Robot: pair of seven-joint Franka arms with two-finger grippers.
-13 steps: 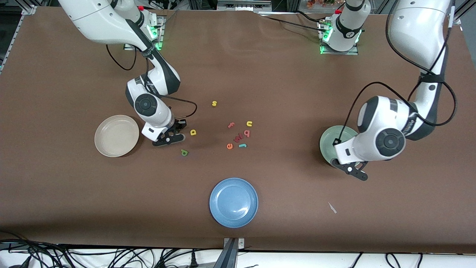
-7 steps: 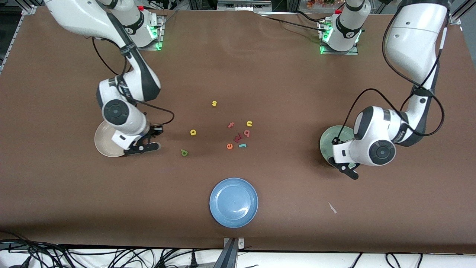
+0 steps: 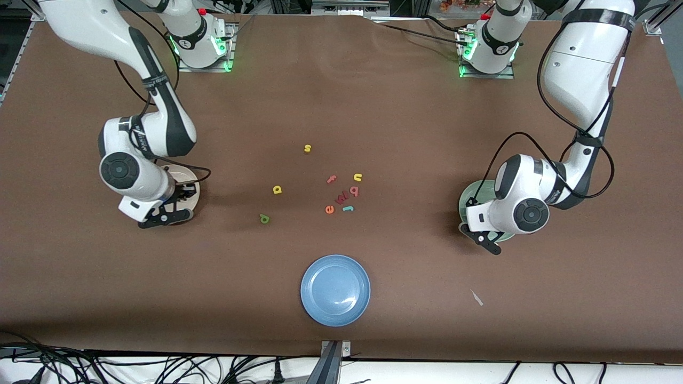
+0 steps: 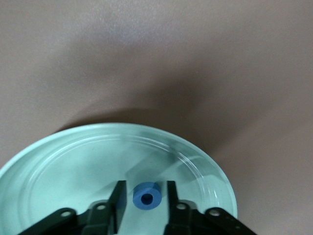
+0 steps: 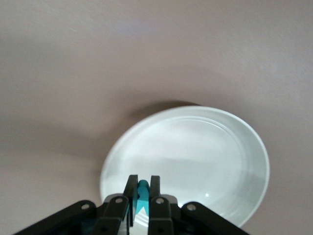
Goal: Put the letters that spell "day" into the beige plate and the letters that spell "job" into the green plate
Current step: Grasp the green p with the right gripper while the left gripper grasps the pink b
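Fingers of the right gripper [image 3: 184, 190] hang over the beige plate [image 3: 193, 196] at the right arm's end of the desk [image 3: 341, 96]; in the front view the wrist covers most of that plate. One second before, this gripper was over bare desk beside the yellow round-bowled letter [image 3: 277, 190], so it has travelled to the plate. The left gripper [image 3: 471, 203] is over the green plate [image 3: 469, 200] and has shifted only a little across it. The blue plate [image 3: 335, 289] lies nearest to the front camera with nothing in it. On the desk between the arms there are the olive-green letter [image 3: 264, 218], the pinkish-red "b" [image 3: 354, 191], the teal "j" [image 3: 348, 208], the orange "e" [image 3: 330, 209], the salmon "f" [image 3: 332, 180], the yellow "u" [image 3: 358, 177] and the yellow "s" [image 3: 307, 148]. None of them has moved.

From the left wrist, the left gripper [image 4: 146, 195] has its fingers [image 4: 117, 200] a little apart, with small gaps on both sides of the blue "o" [image 4: 146, 197] between them. This thick foam ring is over the smooth, glossy floor of the green plate [image 4: 58, 161], which has a raised rim.

From the right wrist, the right gripper [image 5: 142, 192] has its fingers [image 5: 130, 193] pressed narrowly on a thin teal foam piece [image 5: 142, 196], the "y". It is over the rim of the beige plate [image 5: 195, 152], a round shallow dish with a shiny inside and nothing in it.
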